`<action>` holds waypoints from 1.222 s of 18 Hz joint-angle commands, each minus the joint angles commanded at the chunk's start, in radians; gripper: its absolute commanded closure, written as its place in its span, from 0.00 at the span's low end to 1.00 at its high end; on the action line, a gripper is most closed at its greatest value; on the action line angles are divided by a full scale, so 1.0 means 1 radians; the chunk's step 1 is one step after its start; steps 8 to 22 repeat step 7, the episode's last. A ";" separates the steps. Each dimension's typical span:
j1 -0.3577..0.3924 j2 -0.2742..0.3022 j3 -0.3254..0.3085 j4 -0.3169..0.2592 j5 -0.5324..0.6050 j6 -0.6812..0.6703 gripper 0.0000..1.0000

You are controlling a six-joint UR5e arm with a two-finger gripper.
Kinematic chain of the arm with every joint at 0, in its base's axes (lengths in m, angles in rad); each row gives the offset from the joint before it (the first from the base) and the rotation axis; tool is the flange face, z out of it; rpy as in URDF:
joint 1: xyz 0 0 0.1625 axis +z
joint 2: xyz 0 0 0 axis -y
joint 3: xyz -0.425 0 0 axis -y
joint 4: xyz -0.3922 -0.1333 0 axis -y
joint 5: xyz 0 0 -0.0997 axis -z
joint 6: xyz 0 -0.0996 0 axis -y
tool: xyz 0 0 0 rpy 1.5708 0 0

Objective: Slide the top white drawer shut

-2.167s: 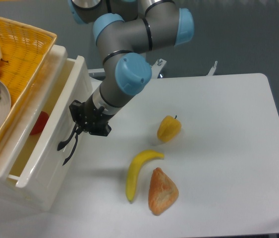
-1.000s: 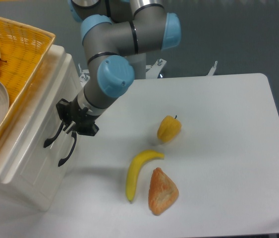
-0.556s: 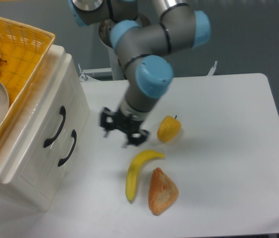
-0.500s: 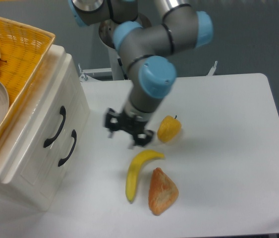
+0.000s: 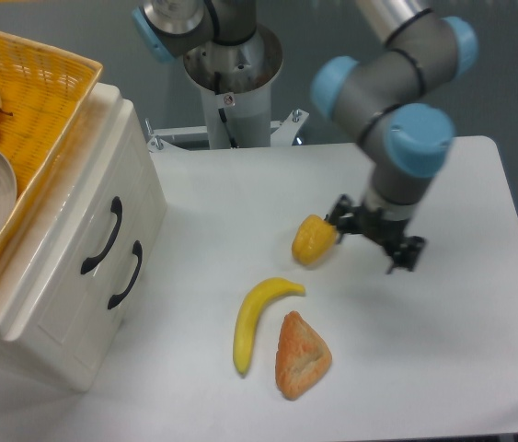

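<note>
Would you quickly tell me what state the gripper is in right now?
Gripper: open and empty, hovering over the table just right of the yellow pepper, well away from the top white drawer.

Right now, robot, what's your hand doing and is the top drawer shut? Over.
Hand open, empty, above the table beside the yellow pepper. Top white drawer closed, flush with the cabinet front. Nothing blocking it.
</note>
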 joint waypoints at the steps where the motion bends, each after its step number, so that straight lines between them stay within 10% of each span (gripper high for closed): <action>1: 0.008 -0.011 0.005 0.011 0.009 0.072 0.00; 22: 0.028 -0.078 0.038 0.046 0.034 0.257 0.00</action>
